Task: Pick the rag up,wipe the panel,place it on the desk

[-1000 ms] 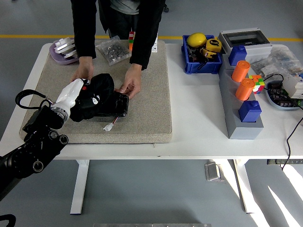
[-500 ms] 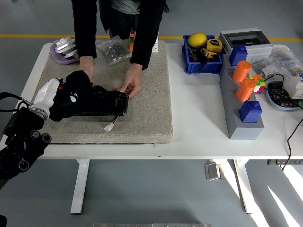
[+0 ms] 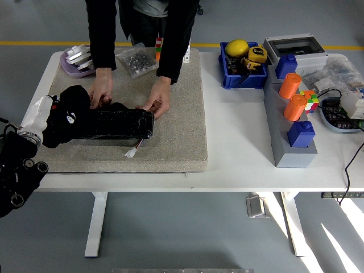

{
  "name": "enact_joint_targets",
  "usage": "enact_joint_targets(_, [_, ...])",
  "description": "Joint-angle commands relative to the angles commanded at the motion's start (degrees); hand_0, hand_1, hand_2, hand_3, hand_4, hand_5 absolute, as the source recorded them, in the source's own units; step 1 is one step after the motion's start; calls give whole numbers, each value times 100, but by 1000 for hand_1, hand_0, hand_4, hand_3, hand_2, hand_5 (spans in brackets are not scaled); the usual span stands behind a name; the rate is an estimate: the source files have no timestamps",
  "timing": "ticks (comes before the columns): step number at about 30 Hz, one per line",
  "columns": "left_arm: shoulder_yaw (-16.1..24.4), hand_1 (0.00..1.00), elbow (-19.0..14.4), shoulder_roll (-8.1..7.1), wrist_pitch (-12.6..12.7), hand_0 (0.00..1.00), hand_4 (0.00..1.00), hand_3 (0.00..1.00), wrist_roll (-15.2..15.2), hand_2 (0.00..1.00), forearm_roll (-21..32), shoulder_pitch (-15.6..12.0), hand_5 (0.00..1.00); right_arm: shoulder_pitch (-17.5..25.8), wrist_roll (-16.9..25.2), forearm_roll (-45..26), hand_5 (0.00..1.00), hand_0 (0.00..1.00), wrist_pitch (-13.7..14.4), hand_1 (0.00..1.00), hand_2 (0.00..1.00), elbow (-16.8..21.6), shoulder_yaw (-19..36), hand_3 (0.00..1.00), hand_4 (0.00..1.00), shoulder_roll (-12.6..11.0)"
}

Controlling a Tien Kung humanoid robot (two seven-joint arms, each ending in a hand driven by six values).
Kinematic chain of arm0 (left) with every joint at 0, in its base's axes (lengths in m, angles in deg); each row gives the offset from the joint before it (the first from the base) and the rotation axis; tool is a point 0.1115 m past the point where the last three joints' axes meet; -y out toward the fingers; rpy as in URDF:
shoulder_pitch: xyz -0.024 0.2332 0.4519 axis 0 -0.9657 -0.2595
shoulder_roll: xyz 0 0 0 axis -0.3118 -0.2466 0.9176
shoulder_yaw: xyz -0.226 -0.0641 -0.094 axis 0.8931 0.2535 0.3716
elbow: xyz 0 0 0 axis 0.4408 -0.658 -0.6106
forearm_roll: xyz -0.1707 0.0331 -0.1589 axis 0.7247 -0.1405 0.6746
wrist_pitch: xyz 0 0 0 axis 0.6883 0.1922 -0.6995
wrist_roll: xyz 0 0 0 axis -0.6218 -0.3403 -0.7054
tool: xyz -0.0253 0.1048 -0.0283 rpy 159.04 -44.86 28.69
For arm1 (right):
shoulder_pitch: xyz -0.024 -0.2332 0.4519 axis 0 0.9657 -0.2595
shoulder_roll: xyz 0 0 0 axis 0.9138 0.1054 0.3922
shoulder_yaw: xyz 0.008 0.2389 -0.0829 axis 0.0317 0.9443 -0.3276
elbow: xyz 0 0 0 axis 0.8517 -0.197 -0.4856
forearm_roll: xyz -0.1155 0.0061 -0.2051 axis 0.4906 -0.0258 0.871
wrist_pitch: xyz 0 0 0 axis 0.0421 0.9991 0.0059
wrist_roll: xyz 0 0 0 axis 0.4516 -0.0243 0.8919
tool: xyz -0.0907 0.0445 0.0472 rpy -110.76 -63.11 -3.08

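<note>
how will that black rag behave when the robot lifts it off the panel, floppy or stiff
Probably floppy: the black cloth rag sits bunched and rumpled in the robot's left hand. Likely light, since it drapes over the end of the glossy black panel. It may snag the panel's edge, which a person's hands steady.

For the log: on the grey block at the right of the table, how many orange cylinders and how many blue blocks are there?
Orange cylinders: 2, the far one and the near one.
Blue blocks: 2, one at the far end and one at the near end.
Total: 4 pieces on the grey block.
</note>
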Motion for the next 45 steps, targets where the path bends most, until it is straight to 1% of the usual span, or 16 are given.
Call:
enact_joint_targets(4, [25, 244, -24, 15, 53, 207, 300, 464, -11, 512, -22, -6, 2, -7, 15, -30, 460, 642, -15, 610, 661, -2, -26, 566, 949, 8])
enact_joint_targets(9, [-44, 244, -29, 16, 54, 207, 300, 464, 4, 512, 3, 12, 2, -7, 13, -23, 460, 642, -18, 610, 661, -1, -14, 566, 949, 7])
enact_joint_targets(14, [-147, 244, -97, 95, 55, 208, 298, 463, -14, 512, 9, 65, 2, -5, 2, -1, 462, 642, -20, 609, 661, 3, -1, 567, 952, 7])
enact_joint_targets(19, [-338, 244, -139, 183, 44, 206, 299, 466, -34, 512, 77, 137, 2, -12, 4, 5, 463, 643, -22, 610, 662, 0, -2, 567, 954, 5])
enact_joint_targets(28, [-948, 244, -201, 366, 28, 205, 297, 465, -72, 512, 245, 315, 2, -14, -31, 76, 462, 643, -10, 609, 662, 5, 62, 568, 956, -7])
enact_joint_targets(35, [-1541, 246, -309, 569, 10, 207, 297, 466, -110, 512, 376, 542, 2, -29, -56, 140, 463, 642, -13, 609, 662, 7, 100, 568, 957, -13])
enact_joint_targets(45, [-2101, 247, -463, 686, -28, 207, 300, 467, -188, 513, 456, 777, 2, -45, -63, 157, 464, 641, -14, 609, 661, 12, 110, 568, 958, -27])
